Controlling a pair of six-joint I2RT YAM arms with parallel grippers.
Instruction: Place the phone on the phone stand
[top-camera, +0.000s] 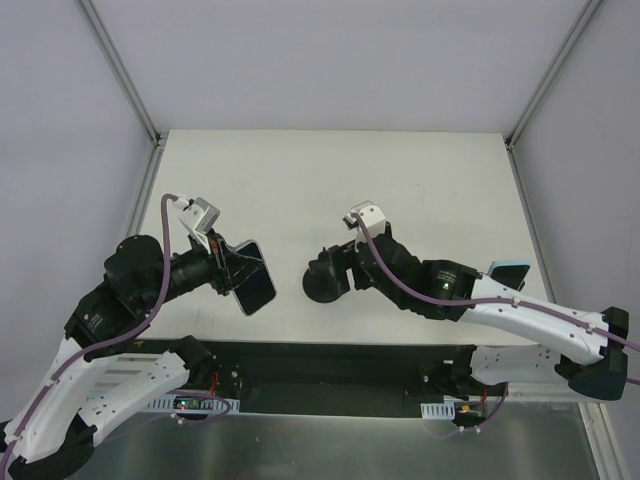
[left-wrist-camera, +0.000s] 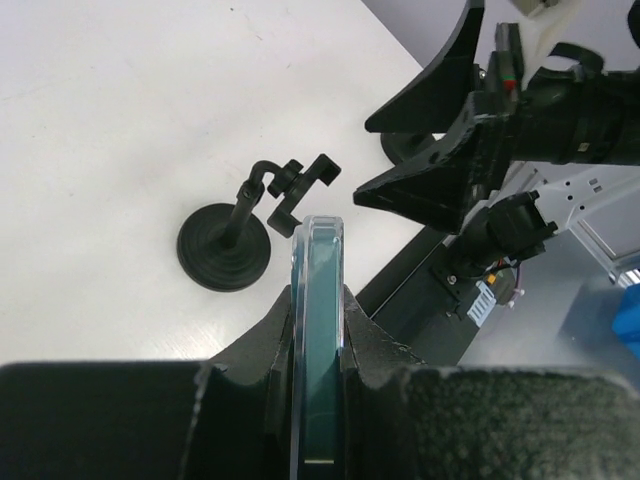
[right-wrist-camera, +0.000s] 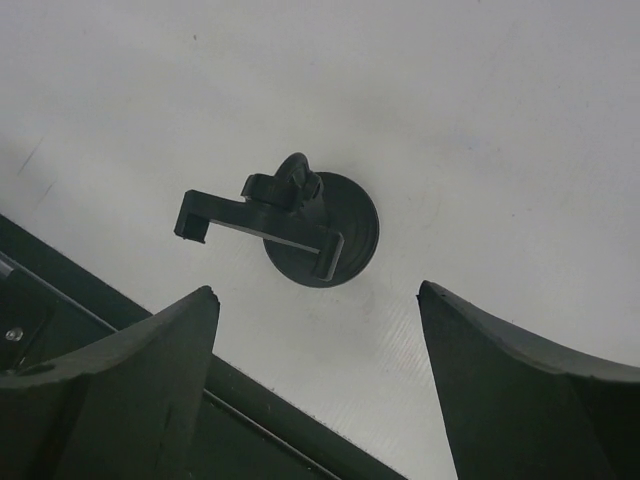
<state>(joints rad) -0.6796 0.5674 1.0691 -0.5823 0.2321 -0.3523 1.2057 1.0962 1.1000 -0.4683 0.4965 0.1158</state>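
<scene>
Left wrist: left fingers (left-wrist-camera: 255, 365) clamp phone (left-wrist-camera: 320, 330); stand (left-wrist-camera: 225, 245) ahead sits empty; right fingers (right-wrist-camera: 130, 390) spread above it; placing remains.

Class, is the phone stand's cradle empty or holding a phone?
Empty. The cradle of the phone stand is bare; the phone is clamped between the left fingers, apart from it.

A robotics laboratory cell is indicated: a plain white tabletop (top-camera: 300, 170) is enclosed by blank white wall panels (top-camera: 330, 60) on silver metal frame posts (top-camera: 120, 68), and purple cables (top-camera: 164, 240) are left exposed along white-and-black robot arms (top-camera: 540, 322).
</scene>
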